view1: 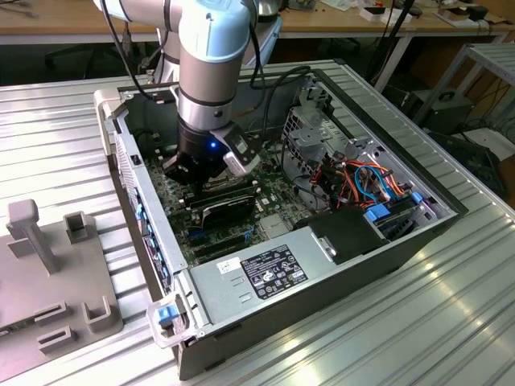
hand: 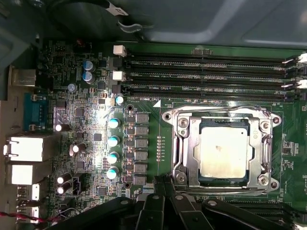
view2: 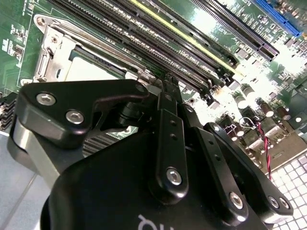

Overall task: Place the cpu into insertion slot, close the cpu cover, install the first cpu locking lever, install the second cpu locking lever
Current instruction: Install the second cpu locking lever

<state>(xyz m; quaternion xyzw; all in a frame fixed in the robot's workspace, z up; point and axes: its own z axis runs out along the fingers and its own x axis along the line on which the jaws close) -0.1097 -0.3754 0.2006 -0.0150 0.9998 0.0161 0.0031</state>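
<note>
Gripper [hand: 163,184] is down inside the open PC case [view1: 322,289], just above the motherboard [hand: 96,124]; the black fingers [hand: 169,188] come together to a narrow tip with nothing between them, sitting just beside one edge of the socket. In the first wrist view the cpu [hand: 224,152] lies flat in the insertion slot [hand: 195,153], matte silver top showing through the window of the cpu cover [hand: 184,148], which lies down flat over it. A thin wire locking lever [hand: 216,113] runs along the socket edge nearest the memory slots [hand: 206,76]. The second wrist view gives the same socket at a steep angle: cover frame [view2: 48,57] and a pale slice of the cpu [view2: 88,72] peek out past the gripper's linkage [view2: 172,143], with the long memory slots [view2: 158,33] running alongside and a blue expansion slot [view2: 280,19] at the board's far corner. The exterior view has the grey-and-blue arm [view1: 211,72] reaching straight down into the case, wrist body hiding the socket; it adds the labelled power-supply box [view1: 265,269] at the near edge of the case, the drive cage with orange and blue cables [view1: 366,181] on the exterior view's right, a grey fixture block [view1: 48,273] on the ribbed aluminium table [view1: 402,338] at the exterior view's left, and wooden benches [view1: 338,24] beyond.
</note>
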